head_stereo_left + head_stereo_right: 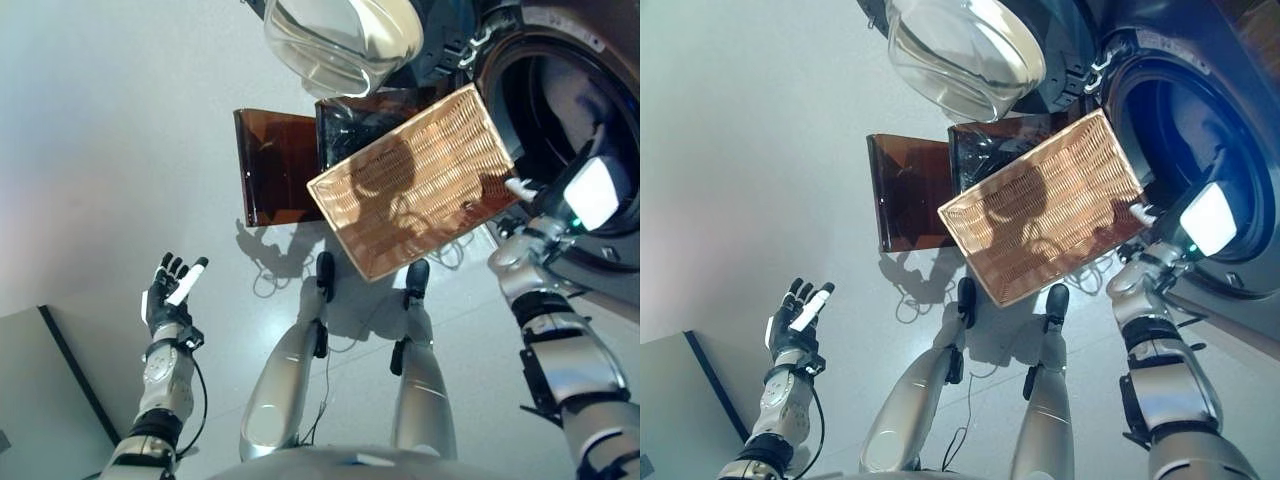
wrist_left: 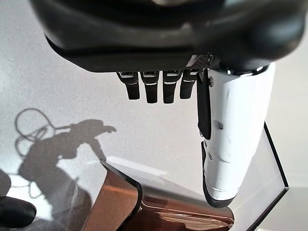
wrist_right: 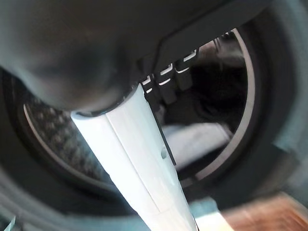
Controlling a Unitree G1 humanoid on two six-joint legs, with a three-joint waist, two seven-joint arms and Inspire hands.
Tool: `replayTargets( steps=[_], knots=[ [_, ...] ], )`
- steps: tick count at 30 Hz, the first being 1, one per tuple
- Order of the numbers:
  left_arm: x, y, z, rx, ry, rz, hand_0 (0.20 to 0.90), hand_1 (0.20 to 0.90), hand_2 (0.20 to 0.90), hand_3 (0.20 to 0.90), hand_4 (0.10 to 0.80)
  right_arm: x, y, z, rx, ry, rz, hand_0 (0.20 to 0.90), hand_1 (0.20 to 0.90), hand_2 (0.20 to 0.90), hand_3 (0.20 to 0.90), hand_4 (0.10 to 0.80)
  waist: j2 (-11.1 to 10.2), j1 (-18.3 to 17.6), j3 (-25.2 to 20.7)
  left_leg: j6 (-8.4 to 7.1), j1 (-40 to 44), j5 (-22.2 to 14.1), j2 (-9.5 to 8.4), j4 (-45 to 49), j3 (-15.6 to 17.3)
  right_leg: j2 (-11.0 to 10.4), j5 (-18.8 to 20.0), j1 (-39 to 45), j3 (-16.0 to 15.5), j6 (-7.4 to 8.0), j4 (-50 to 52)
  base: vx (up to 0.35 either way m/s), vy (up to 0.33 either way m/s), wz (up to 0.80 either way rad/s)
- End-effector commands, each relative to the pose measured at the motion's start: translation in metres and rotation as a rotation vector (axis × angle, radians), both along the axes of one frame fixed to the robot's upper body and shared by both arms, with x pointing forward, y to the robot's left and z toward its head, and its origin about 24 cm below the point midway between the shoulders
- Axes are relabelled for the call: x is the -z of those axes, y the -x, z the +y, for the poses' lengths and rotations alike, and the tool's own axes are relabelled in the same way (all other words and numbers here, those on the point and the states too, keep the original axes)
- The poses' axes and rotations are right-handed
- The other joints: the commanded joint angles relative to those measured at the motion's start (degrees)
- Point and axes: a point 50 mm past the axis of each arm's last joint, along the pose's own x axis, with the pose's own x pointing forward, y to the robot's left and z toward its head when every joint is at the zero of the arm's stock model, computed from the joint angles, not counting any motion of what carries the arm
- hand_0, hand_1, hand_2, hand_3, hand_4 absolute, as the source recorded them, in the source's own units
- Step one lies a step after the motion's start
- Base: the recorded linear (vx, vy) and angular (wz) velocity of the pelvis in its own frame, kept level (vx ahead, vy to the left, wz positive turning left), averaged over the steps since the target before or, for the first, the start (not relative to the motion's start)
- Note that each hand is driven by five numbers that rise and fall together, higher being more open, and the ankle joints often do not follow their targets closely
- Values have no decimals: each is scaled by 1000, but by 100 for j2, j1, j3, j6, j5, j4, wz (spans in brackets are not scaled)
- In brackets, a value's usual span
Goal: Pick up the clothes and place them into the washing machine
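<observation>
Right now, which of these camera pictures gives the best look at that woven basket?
The left eye view: the whole woven basket shows, tilted beside the washing machine opening. The right eye view shows it equally whole. The right wrist view catches only a blurred brownish corner; the left wrist view shows none of it.

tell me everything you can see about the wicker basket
The wicker basket is a flat rectangular tray of light tan woven cane with a low rim. It looks empty, its weave crossed by shadows. It sits tilted, between the open washing machine drum on the robot's right and a brown translucent stand on its left. The right hand hovers by one corner, contact unclear.
</observation>
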Motion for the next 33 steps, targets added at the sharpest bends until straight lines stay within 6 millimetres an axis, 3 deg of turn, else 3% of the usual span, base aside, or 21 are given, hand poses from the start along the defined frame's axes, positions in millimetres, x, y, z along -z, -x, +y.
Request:
replayTargets(
  steps=[1, 10, 12, 17, 19, 21, 22, 26, 31, 32, 33],
  knots=[
    [10, 32, 29, -135, -75, 53, 900, 900, 900, 900, 800, 10, 14, -10, -14, 83, 26, 900, 900, 900, 900, 800, 397, 148, -560, -418, 493, -2, 42, -624, -101, 339, -575, 163, -344, -55, 365, 0, 0, 0],
    [20, 38, 30, -168, -98, 132, 900, 900, 900, 900, 800, 60, 30, 9, -76, 30, 191, 900, 900, 900, 900, 800, 290, 98, -622, -420, 647, -50, 38, -624, -104, 332, -598, 347, -346, -42, 350, 6, 2, 0],
    [20, 38, 30, -168, -98, 132, 900, 900, 900, 900, 800, 60, 30, 9, -76, 30, 191, 900, 900, 900, 900, 800, 289, 97, -624, -420, 644, -49, 38, -624, -105, 331, -597, 346, -347, -42, 349, 0, 0, 0],
    [25, 40, 30, -159, -127, 175, 900, 900, 900, 900, 800, 85, 42, 18, -113, -17, 266, 900, 900, 900, 900, 800, 201, 59, -693, -432, 840, -103, 22, -624, -101, 319, -606, 588, -356, -25, 314, 35, 0, 0],
    [28, 42, 31, -128, -186, 232, 900, 900, 900, 900, 800, 106, 55, 26, -156, -101, 335, 900, 900, 900, 900, 800, 76, 18, -740, -460, 1096, -177, 2, -624, -126, 302, -625, 935, -371, 5, 259, 90, -19, 1],
    [28, 42, 31, -128, -186, 232, 900, 900, 900, 900, 800, 106, 55, 26, -156, -101, 335, 900, 900, 900, 900, 800, 73, 14, -752, -460, 1073, -164, 0, -624, -130, 300, -611, 918, -375, 4, 251, 71, -27, 0],
    [32, 46, 34, -77, -269, 307, 900, 900, 900, 900, 800, 121, 65, 33, -229, -146, 418, 900, 900, 900, 900, 800, -66, -20, -800, -502, 1305, -212, -18, -624, -168, 288, -601, 1209, -380, 41, 194, 97, -41, -3],
    [42, 57, 36, -20, -344, 425, 900, 900, 900, 900, 800, 136, 74, 39, -267, -239, 469, 900, 900, 900, 900, 800, -217, -82, -827, -557, 1569, -238, -25, -624, -190, 272, -610, 1547, -398, 73, 146, 103, -39, 5],
    [42, 57, 36, -20, -344, 425, 900, 900, 900, 900, 800, 136, 74, 39, -267, -239, 469, 900, 900, 900, 900, 800, -217, -82, -825, -557, 1572, -239, -25, -624, -190, 272, -610, 1550, -398, 73, 145, 17, -4, 1],
    [45, 63, 39, -32, -345, 459, 900, 900, 900, 900, 800, 139, 78, 42, -284, -274, 474, 900, 900, 900, 900, 800, -261, -108, -847, -576, 1651, -235, -15, -624, -198, 267, -613, 1626, -398, 77, 150, 307, -51, 0],
    [58, 76, 39, 22, -386, 602, 900, 900, 900, 900, 800, 165, 95, 57, -325, -481, 556, 900, 900, 900, 900, 800, -474, -218, -985, -645, 2185, -238, -17, -624, -278, 236, -675, 2197, -495, 104, 78, 337, -49, -1]
  ],
)
